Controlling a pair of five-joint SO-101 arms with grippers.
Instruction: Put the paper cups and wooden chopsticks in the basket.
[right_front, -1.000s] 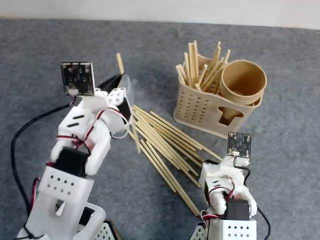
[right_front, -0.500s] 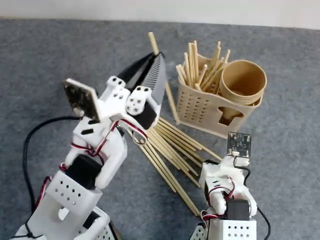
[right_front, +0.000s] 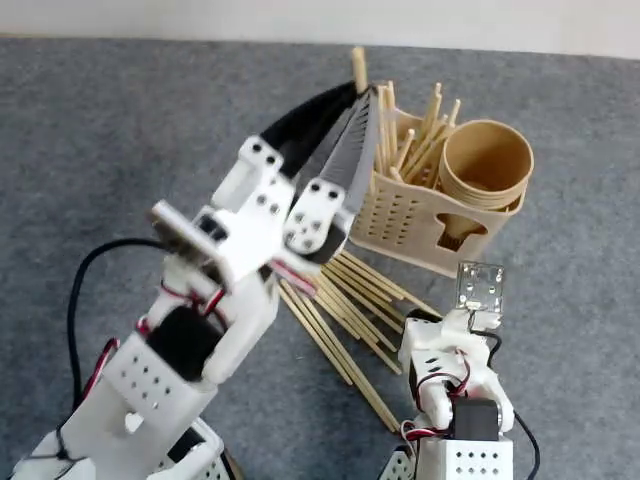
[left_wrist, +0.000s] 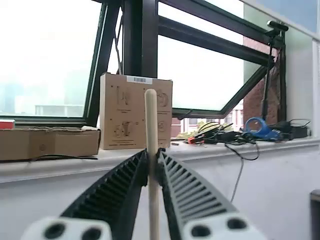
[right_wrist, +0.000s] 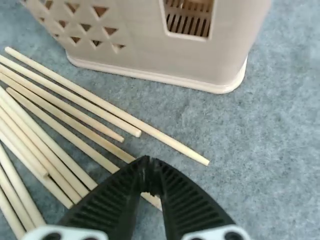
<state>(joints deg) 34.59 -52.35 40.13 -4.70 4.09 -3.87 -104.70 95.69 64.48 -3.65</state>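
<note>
Left gripper (right_front: 356, 95) has swung over from the left side of the table (right_front: 100, 120) to the basket (right_front: 400, 215). It's clamped on one wooden chopstick (right_front: 358, 62), which pokes out past the fingertips at the basket's left rim. Release looks like the next step. Paper cups (right_front: 487, 160) already sit in the basket, far right of the table. Loose pile (right_front: 345, 310) remains mid-table; right gripper (right_wrist: 148, 170) sits parked over it, pinched shut and empty.

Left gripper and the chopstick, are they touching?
Touching. The left wrist view shows the left gripper shut on the chopstick, jaws against both sides.
</note>
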